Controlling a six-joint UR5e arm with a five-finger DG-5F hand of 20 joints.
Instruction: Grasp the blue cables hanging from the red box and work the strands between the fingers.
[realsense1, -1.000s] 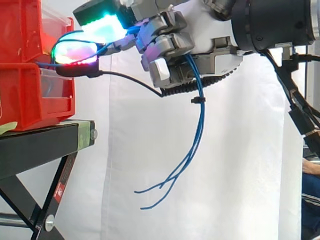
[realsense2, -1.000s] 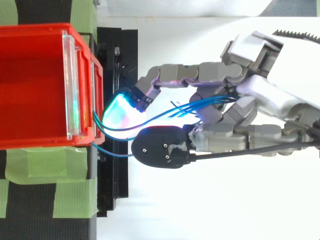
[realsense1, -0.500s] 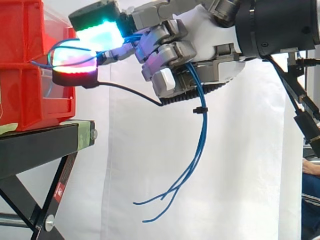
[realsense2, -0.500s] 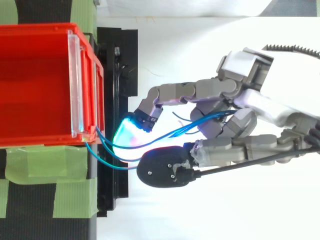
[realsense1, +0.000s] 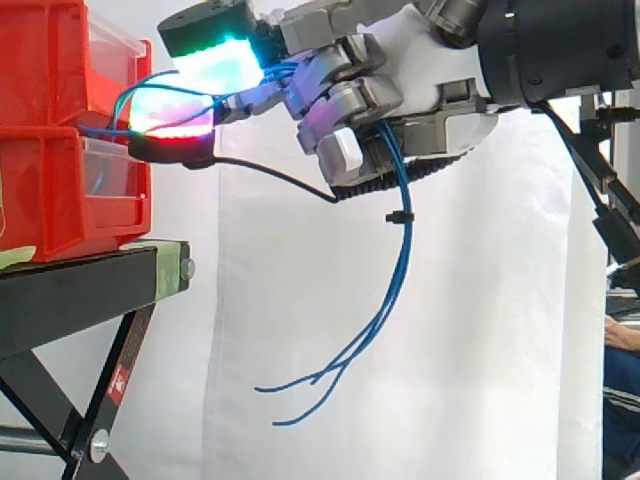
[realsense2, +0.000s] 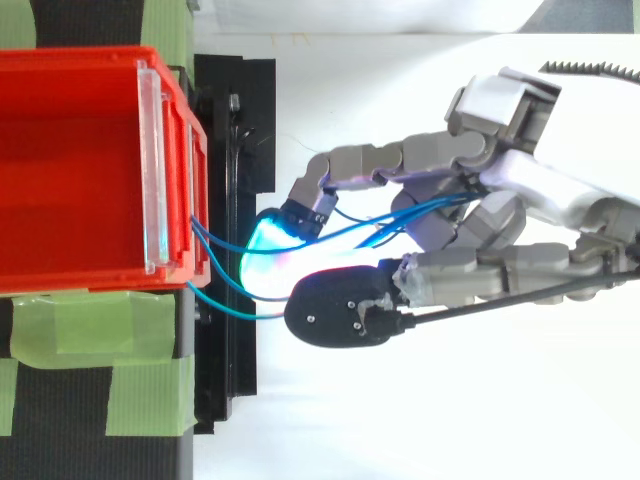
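White curtain (realsense1: 480, 300) behind, black stand (realsense1: 80, 290) at the left with the red bins (realsense2: 70, 170) on top. The hand (realsense2: 540, 190) reaches in from the right, just off the bins' front. Its fingers are curled tight round the blue cables (realsense1: 400, 270). The strands leave the bin front, pass by the glowing fingertips (realsense1: 215, 65), possibly pinched there though glare hides it, then run through the fist and dangle loose below. A small black tie (realsense1: 398, 216) bundles them just under the hand.
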